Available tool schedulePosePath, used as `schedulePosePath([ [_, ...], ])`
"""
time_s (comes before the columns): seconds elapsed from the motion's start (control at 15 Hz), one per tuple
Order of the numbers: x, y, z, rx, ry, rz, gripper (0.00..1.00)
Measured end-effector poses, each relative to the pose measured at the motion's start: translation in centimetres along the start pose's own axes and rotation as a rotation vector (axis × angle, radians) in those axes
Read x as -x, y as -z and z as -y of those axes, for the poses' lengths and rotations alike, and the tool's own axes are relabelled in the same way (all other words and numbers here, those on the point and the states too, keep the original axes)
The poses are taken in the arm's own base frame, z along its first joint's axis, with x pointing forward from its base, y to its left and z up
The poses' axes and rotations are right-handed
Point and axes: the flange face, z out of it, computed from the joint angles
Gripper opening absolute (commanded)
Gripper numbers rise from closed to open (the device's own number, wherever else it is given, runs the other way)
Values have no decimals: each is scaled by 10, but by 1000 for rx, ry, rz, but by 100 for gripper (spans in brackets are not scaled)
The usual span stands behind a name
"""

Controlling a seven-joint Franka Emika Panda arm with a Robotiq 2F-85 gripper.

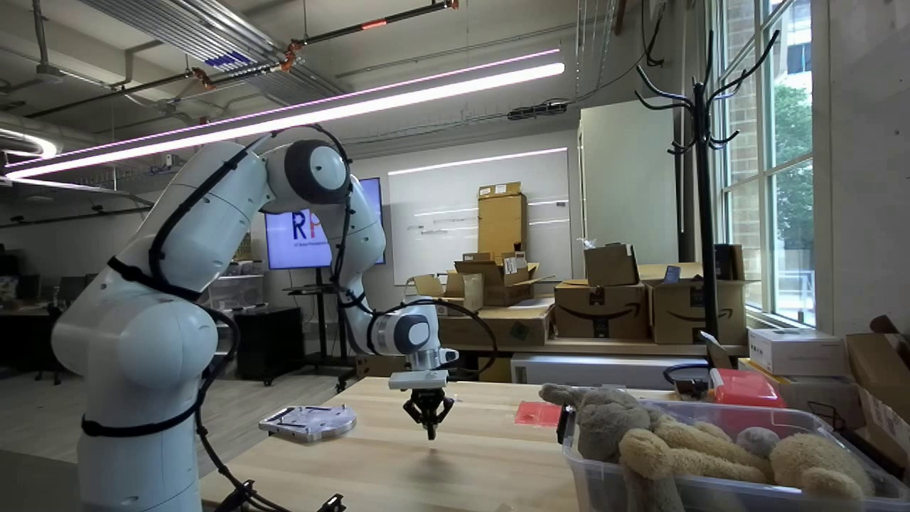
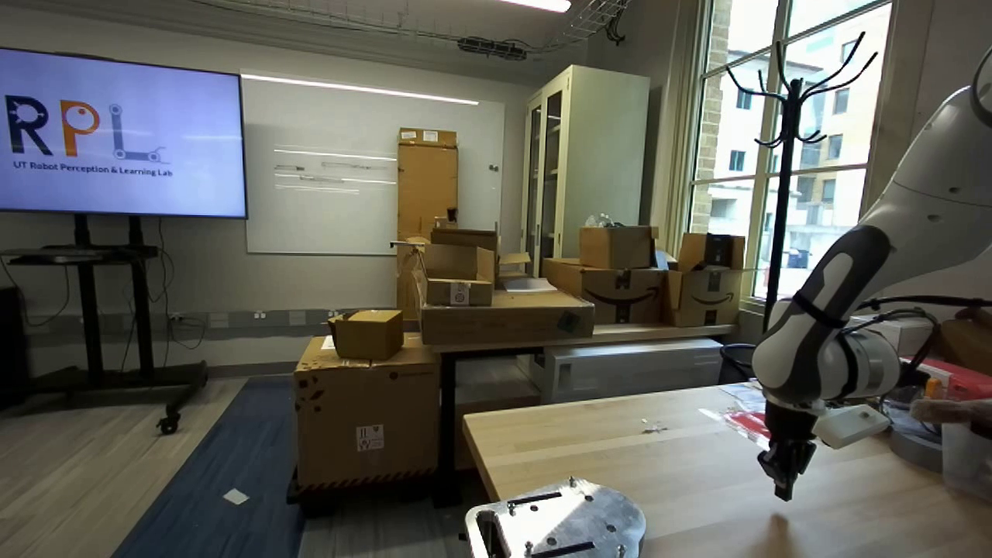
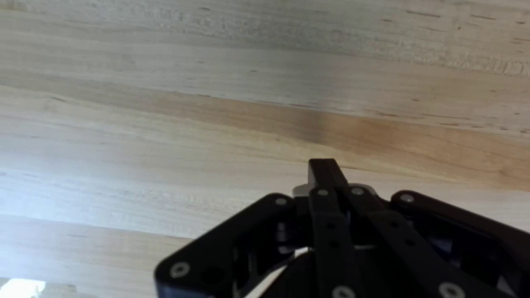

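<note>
My gripper [image 1: 431,432] is black and points down at the light wooden table [image 1: 370,469]. It also shows in an exterior view [image 2: 784,492], with its shadow on the wood just below the fingertips. In the wrist view the two fingers [image 3: 326,167] are pressed together with nothing between them. The fingertips are a little above the tabletop [image 3: 165,124] and appear not to touch it. A silver metal plate [image 1: 309,422] lies on the table on the robot base side; it also shows in an exterior view [image 2: 566,518]. A flat red sheet [image 1: 537,414] lies beyond the gripper.
A clear plastic bin [image 1: 601,487] holds grey and tan plush toys [image 1: 711,455] at the table's side. A red object [image 1: 745,388] stands behind it. Cardboard boxes [image 1: 601,309] sit on a bench at the back. A black coat stand [image 1: 704,213] is near the window.
</note>
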Motion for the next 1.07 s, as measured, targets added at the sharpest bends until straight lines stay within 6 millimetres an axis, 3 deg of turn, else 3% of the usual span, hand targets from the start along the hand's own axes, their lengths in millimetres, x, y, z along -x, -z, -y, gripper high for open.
schedulePosePath([
  [0.2, 3, 6, -9, 19, 8, -2, 0],
  [0.4, 8, 33, -16, 52, 24, -25, 0],
  [0.67, 19, 88, -12, 98, 59, -80, 0],
  [1.07, 49, 176, 25, 128, 103, -164, 0],
])
